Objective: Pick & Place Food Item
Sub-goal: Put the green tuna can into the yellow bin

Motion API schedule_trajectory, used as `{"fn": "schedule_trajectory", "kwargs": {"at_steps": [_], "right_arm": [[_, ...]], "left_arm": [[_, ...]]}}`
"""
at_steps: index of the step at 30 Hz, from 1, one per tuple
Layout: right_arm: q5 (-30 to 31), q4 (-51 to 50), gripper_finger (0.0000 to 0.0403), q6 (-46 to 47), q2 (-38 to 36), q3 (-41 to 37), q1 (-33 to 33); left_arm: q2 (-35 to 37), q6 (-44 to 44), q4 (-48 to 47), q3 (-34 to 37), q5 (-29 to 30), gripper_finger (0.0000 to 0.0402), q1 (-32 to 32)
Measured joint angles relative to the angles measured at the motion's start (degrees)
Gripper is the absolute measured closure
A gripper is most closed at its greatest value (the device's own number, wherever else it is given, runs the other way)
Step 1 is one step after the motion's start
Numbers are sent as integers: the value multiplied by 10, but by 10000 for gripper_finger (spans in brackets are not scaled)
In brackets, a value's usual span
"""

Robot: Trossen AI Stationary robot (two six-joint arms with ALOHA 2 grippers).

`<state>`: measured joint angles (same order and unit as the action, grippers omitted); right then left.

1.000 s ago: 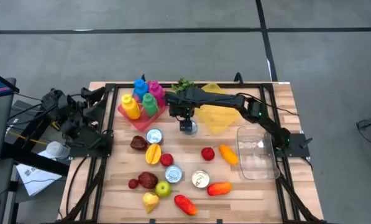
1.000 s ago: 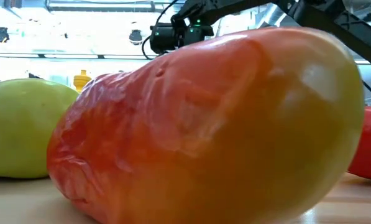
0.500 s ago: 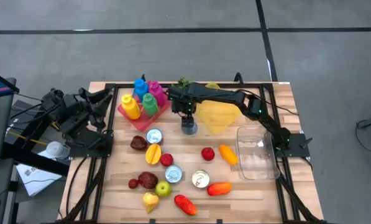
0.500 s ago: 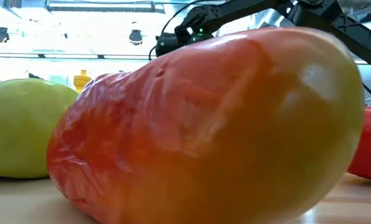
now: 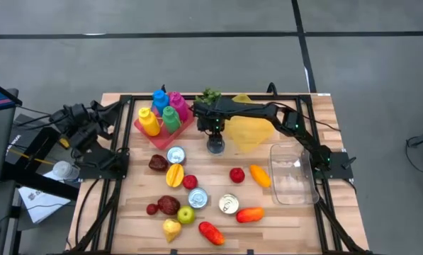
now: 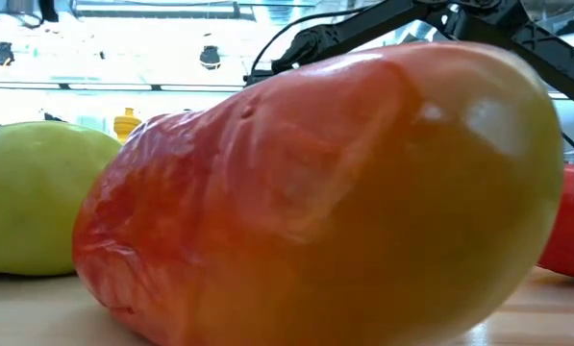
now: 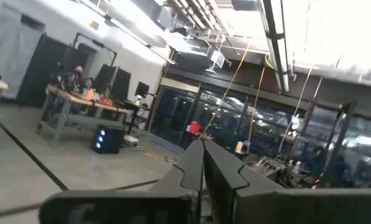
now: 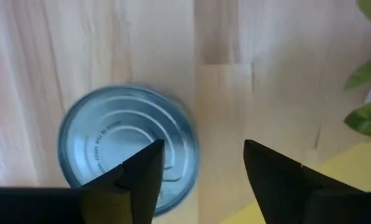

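A silver can (image 5: pixel 216 147) stands upright on the wooden table (image 5: pixel 296 227), near its far middle. In the right wrist view its round lid (image 8: pixel 120 146) faces the camera. My right gripper (image 5: pixel 214 136) hangs over it, pointing down and open. One finger (image 8: pixel 138 177) shows over the lid's edge and the other (image 8: pixel 278 177) over bare wood beside the can (image 8: pixel 202 149). I see no touch. My left gripper (image 7: pixel 203 165) is shut on nothing and points up into the room, folded back beyond the table's left edge (image 5: pixel 73 117).
A red tray of coloured bottles (image 5: pixel 161 117) stands left of the can, a yellow sheet (image 5: pixel 248 131) and green leaves (image 5: pixel 211 94) right and behind it. A clear tub (image 5: pixel 292 173) sits at the right. Fruit and more cans (image 5: pixel 197 198) fill the near middle. An orange pepper (image 6: pixel 325 192) blocks the low view.
My right gripper has sunk toward the can; in the low view it has dropped behind the pepper. My left arm has folded back and down toward the table's left edge.
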<state>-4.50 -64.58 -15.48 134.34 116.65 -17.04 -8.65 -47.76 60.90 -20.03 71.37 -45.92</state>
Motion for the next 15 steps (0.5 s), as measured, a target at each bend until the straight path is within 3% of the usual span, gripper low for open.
{"fn": "schedule_trajectory", "kwargs": {"at_steps": [7,15], "right_arm": [[-2,10,225,-1,0,-4,-1],[4,19,262,-2,-4,-34,-5]], "left_arm": [[84,17,6,84,2,401,0],[83,37,99,157,13,401,-18]]}}
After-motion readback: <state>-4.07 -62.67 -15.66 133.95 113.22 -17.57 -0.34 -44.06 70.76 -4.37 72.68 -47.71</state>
